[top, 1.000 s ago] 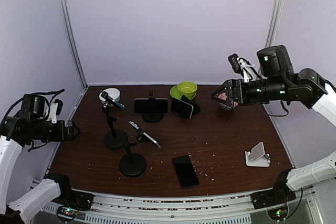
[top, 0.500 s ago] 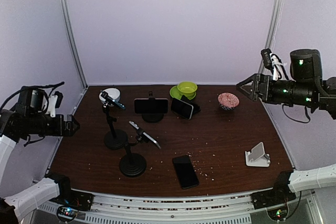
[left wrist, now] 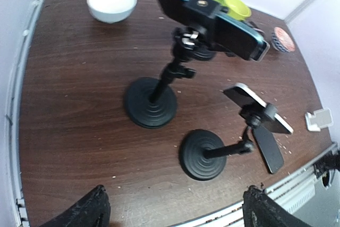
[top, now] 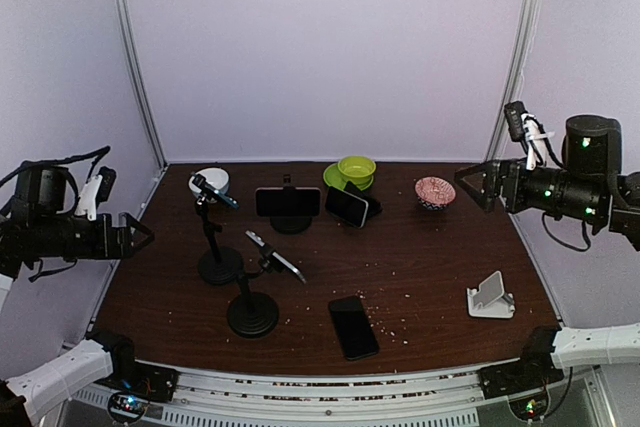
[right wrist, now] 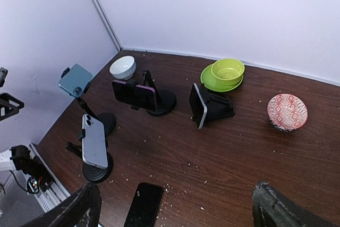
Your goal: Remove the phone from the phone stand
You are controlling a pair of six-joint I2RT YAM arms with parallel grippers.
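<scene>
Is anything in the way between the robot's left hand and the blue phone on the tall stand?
Nothing visible is. The left gripper hangs open by the left edge of the table, and only tabletop lies between it and the teal phone on the tall black stand. The shorter stand sits further right, off the path.

The left wrist view's bottom edge cuts off the left end effector (left wrist: 178,213), leaving only two dark fingertips (left wrist: 90,211). Near its right edge is the white stand (left wrist: 321,119). The right wrist view's bottom edge crops the flat phone (right wrist: 143,212).
</scene>
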